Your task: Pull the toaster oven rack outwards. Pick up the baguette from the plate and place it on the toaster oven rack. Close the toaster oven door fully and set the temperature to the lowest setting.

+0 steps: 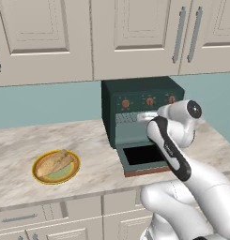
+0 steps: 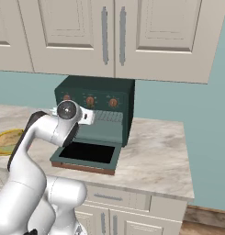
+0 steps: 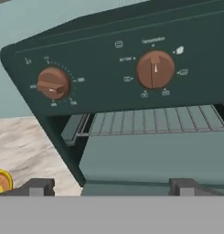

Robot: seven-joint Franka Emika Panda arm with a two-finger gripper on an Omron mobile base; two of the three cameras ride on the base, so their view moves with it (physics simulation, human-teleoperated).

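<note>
the toaster oven (image 1: 135,96) sits on the tabletop (image 1: 93,159) with the toaster oven door (image 1: 142,159) dropped flat toward the robot, its black glass facing up and the reddish-brown handle along the near edge. the end effector (image 3: 111,187) hovers just in front of the open mouth, its two dark tips set wide apart with nothing between them, so it reads as open and empty. in the hand view the toaster oven rack (image 3: 154,119) lies straight ahead and a little above the tips, inside the cavity, its front edge running side to side across the opening and its bars pointing back into the oven. that is the relation the coming move seems to turn on: the rack's front edge lies crosswise to the approach, so the single arm would likely need to go forward and slightly up to reach that edge, then draw back along the bars. the rack looks not yet pulled out, since it does not overhang the door. three orange-brown knobs (image 3: 53,83) sit on the panel above the rack. the baguette (image 1: 54,161) rests on the plate (image 1: 69,176), well off to the left of the oven on the tabletop and well apart from the end effector, its long axis slanting across the plate. a sliver of the plate's rim shows at the lower left of the hand view.
</note>
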